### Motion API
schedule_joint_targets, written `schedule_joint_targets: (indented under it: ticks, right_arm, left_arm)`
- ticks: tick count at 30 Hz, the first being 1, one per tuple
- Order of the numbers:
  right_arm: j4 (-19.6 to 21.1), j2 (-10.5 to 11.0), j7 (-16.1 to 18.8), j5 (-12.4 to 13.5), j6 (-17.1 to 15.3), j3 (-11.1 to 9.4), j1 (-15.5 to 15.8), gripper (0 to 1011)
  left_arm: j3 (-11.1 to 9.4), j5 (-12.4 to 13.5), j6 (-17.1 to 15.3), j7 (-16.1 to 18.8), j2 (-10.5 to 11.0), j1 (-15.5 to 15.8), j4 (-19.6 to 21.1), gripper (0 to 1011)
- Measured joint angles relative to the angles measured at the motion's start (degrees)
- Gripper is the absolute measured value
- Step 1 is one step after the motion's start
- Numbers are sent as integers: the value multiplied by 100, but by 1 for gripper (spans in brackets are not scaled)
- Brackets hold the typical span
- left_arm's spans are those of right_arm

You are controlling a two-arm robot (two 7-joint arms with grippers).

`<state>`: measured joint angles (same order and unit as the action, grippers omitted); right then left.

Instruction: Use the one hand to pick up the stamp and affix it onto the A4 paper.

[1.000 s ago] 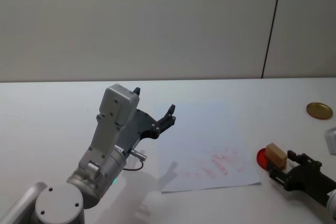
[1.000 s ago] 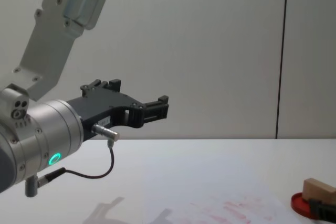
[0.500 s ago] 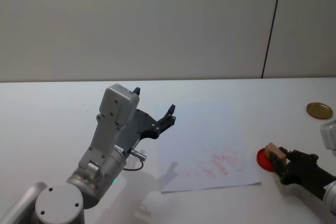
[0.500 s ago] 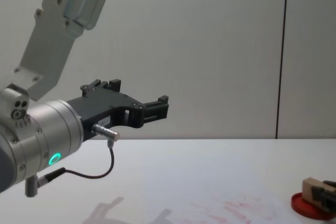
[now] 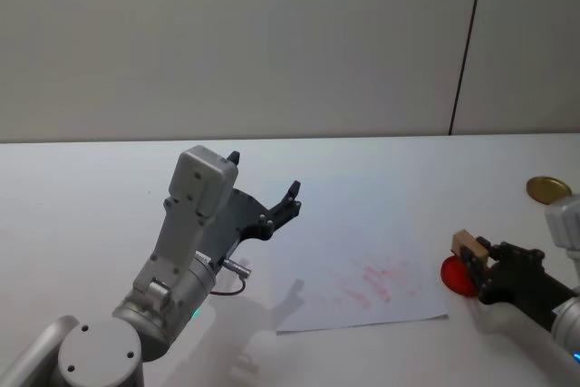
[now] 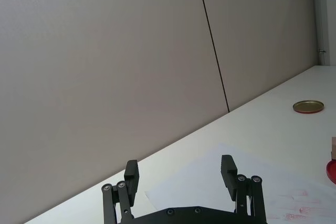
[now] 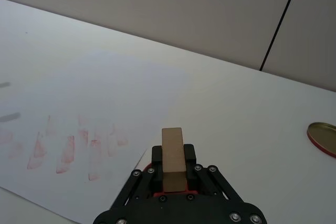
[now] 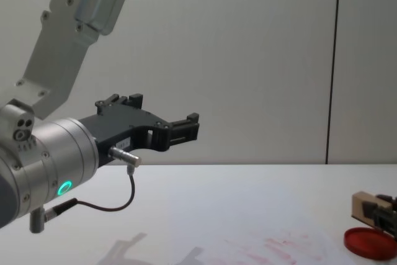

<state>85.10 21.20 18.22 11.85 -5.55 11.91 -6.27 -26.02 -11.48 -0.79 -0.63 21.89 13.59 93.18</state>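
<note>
Here, the right pincer point(image 5: 478, 260) — stamp point(image 5: 468, 247) clamped — hovers over the ink pad point(image 5: 452, 275).

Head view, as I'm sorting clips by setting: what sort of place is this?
Probably a robot lab or test room: white table, plain grey wall panels, and stamping props: the A4 paper, a red ink pad, the stamp in the right gripper. Left gripper idles raised.

Right gripper clamped, left arm idle with its jaws wide.
We see our right gripper point(image 5: 478, 265) low on our right, reaching forward, its fingers pinched on the stamp point(image 7: 172, 156), which stands upright between them. Our left gripper point(image 6: 179, 174) hangs raised at left-centre, pointing forward with its fingers spread well apart. A green ring glows on its silver wrist, a cable loops beneath, and the pale forearm angles upward.
</note>
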Motion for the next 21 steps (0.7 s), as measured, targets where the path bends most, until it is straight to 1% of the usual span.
schedule_joint_targets:
  ticks: [10, 16, 21]
  right_arm:
    - [123, -108, 239, -71, 45, 113, -83, 219]
    - [131, -246, 433, -110, -35, 230, -191, 219]
    - [53, -387, 566, -147, -125, 348, -295, 219]
  left_arm:
    - [0, 0, 0, 0, 0, 0, 0, 993]
    - [0, 0, 0, 0, 0, 0, 0, 993]
    - [0, 0, 0, 0, 0, 0, 0, 993]
